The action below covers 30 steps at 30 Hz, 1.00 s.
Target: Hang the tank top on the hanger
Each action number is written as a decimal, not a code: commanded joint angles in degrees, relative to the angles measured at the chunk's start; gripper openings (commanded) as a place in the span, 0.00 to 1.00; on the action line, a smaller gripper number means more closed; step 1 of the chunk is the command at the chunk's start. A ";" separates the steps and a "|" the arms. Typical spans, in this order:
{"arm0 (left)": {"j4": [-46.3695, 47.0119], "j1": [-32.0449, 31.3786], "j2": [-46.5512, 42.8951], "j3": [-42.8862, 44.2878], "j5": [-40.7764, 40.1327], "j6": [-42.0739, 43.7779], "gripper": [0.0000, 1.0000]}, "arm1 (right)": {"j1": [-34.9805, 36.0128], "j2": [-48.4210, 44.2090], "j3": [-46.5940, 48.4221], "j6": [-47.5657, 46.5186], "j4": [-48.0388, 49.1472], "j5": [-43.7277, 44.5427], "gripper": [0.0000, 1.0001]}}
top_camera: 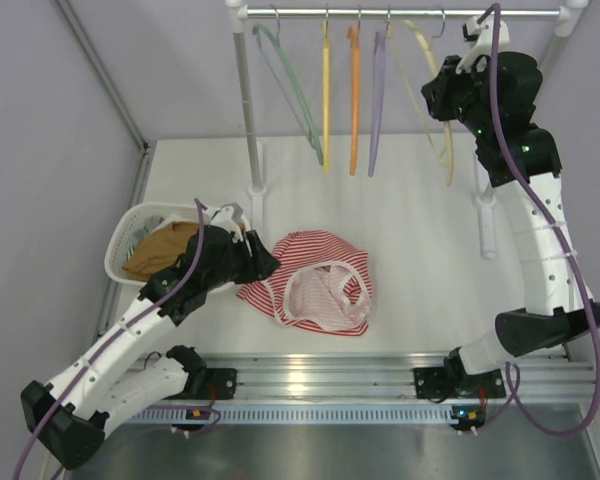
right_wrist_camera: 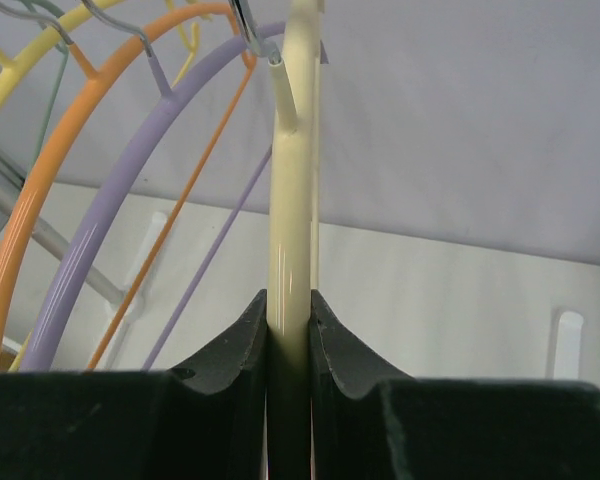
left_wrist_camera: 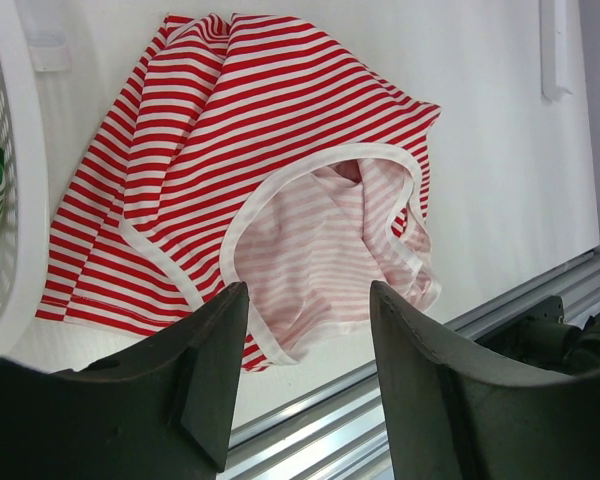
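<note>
The red-and-white striped tank top (top_camera: 315,280) lies crumpled on the white table near the front, its pale inside and whitish trim facing up; it also shows in the left wrist view (left_wrist_camera: 240,170). My left gripper (top_camera: 268,262) is open and empty at the garment's left edge, its fingers (left_wrist_camera: 215,350) well above the near hem. The cream-yellow hanger (top_camera: 432,110) hangs on the rail at the back right. My right gripper (top_camera: 442,92) is shut on the hanger's cream arm (right_wrist_camera: 290,230), close below its hook.
A white basket (top_camera: 130,235) with a tan-brown garment (top_camera: 160,250) stands at the left. Green, golden-yellow, orange and lilac hangers (top_camera: 354,95) hang on the rail (top_camera: 400,13), left of the cream one. Rack posts (top_camera: 248,110) stand on the table. A metal rail (top_camera: 320,375) runs along the front.
</note>
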 commanded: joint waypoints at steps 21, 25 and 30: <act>5.31 -15.20 6.94 -8.80 -12.65 -11.63 0.54 | 28.32 -47.22 -56.51 22.91 -8.67 7.22 0.00; 2.77 -20.14 10.37 -7.14 -20.38 -15.50 0.51 | 36.41 -51.99 -62.40 27.14 -10.08 9.19 0.00; 0.39 -24.98 15.91 -5.20 -26.82 -19.20 0.50 | 41.52 -54.63 -64.35 29.35 -10.78 9.71 0.00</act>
